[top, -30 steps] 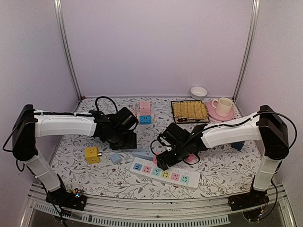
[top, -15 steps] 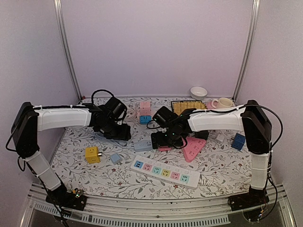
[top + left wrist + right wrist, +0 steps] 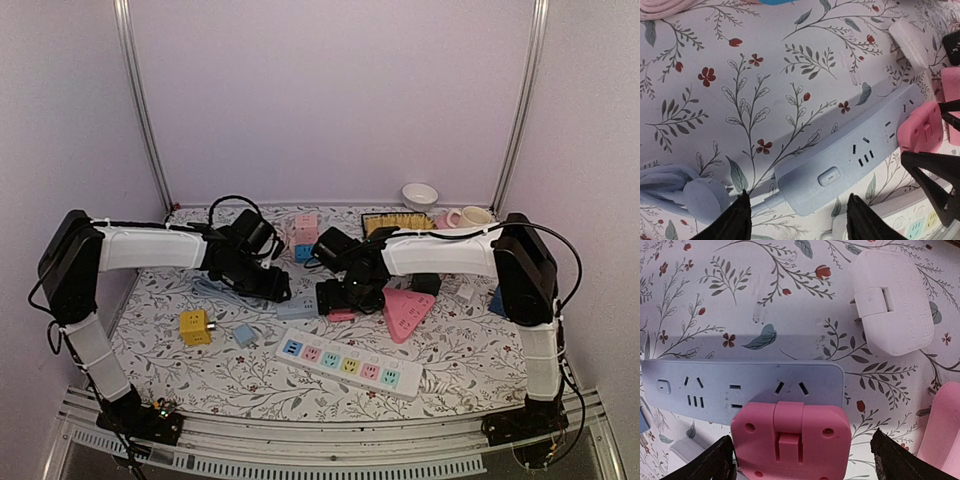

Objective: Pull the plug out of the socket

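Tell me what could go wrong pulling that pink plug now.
The left hand hangs open over the blue strip, not pinning it, so the strip may lift with the pink plug. The right hand, open around the plug, may slip off it. Both hands work close together and might collide.

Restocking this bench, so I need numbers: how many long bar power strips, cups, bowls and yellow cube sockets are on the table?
Long bar power strips: 2, the white strip and the pale blue strip
Cups: 1
Bowls: 1
Yellow cube sockets: 1
Total: 5
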`<state>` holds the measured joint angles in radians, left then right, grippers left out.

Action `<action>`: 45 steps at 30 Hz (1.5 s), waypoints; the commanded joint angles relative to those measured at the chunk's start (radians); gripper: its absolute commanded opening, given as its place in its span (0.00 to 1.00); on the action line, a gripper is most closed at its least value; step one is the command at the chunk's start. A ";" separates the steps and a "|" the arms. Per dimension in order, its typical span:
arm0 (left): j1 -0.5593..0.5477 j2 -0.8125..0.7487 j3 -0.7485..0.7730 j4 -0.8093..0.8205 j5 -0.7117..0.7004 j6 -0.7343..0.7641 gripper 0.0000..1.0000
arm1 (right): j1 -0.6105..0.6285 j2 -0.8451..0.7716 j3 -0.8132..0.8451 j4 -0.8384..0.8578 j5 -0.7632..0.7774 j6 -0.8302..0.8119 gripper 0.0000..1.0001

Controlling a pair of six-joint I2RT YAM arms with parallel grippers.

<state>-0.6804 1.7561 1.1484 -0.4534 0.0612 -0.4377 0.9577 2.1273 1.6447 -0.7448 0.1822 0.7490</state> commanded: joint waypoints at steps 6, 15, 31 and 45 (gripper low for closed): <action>0.017 0.054 0.018 0.036 0.020 0.028 0.66 | -0.009 0.092 0.103 -0.035 0.012 -0.009 0.94; 0.019 0.084 0.015 0.051 0.048 0.030 0.71 | -0.008 0.107 0.119 -0.057 0.023 -0.018 0.85; 0.000 0.125 0.026 0.056 0.051 0.040 0.78 | 0.017 0.129 0.169 -0.101 0.032 -0.020 0.51; -0.020 0.180 0.038 0.019 -0.034 0.036 0.79 | 0.017 0.061 0.168 -0.029 -0.017 -0.019 0.39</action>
<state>-0.6872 1.8988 1.1828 -0.4000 0.0940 -0.4118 0.9619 2.2288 1.7943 -0.8223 0.1993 0.7406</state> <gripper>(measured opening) 0.793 0.662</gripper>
